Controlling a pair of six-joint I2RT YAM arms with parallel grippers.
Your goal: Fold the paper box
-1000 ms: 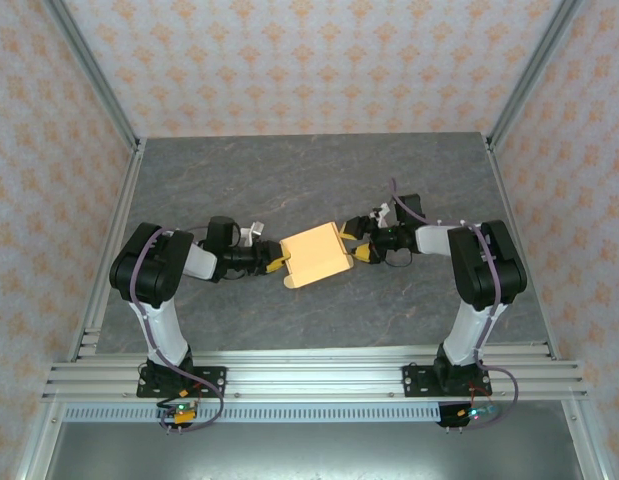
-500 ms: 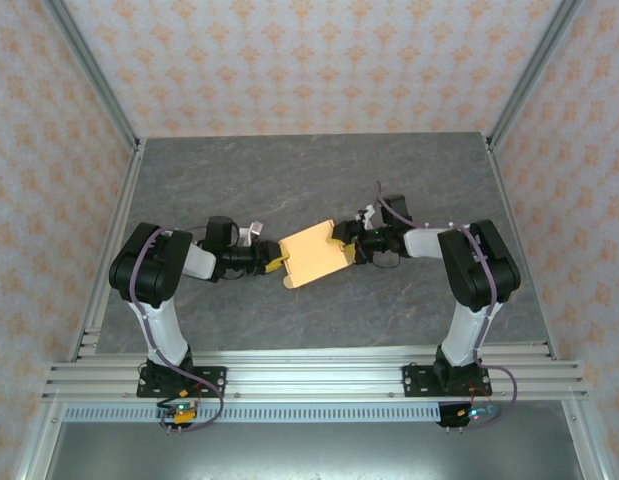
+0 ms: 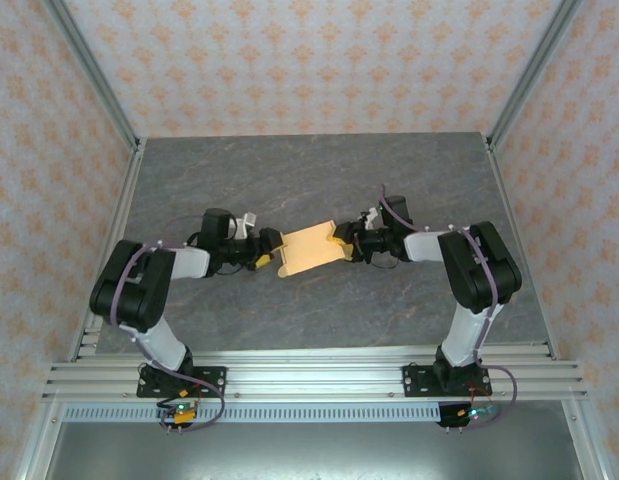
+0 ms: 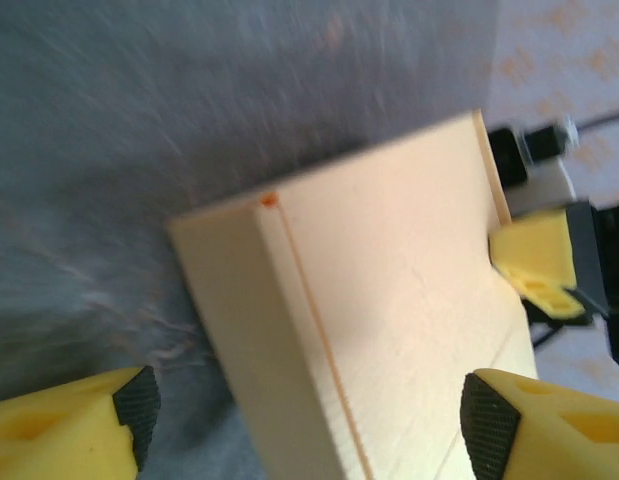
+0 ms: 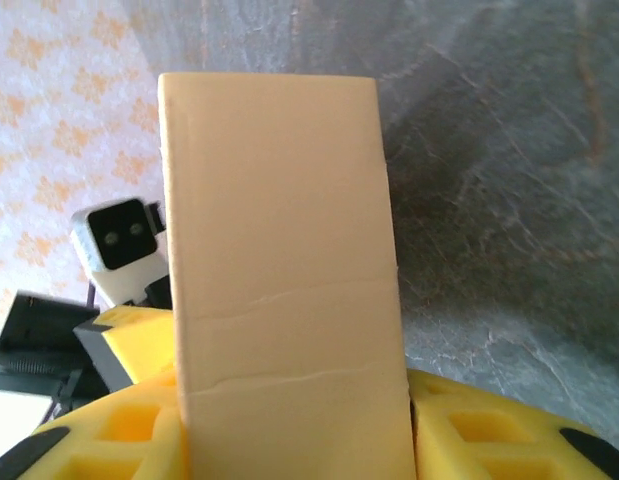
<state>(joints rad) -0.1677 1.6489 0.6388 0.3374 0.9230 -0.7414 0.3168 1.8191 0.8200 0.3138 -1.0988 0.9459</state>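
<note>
1. Table point(image 3: 289, 180): the box point(image 3: 311, 248) sits over its middle, between the two arms. Whether it rests on the surface or hangs just above it I cannot tell.
2. Arms: the left arm point(image 3: 139, 290) and the right arm point(image 3: 479, 265) both reach low and inward from their bases, forearms nearly level, and meet at opposite ends of the box.
3. Box: it reads as a closed shallow shape, with a flat top and a folded side wall visible in the left wrist view. At the left end, a small tab seems to stick out in the top view. By my judgement the main folds are done. What remains is probably tucking that tab and setting the box down.
4. Right gripper point(image 3: 346, 245): it is clamped on the box's end, and its fingers point(image 5: 439, 430) press against both long sides.
5. Left gripper point(image 3: 267, 252): the jaws are spread wide. The pads point(image 4: 137, 400) stand clear of the box on each side and grip nothing.
</note>
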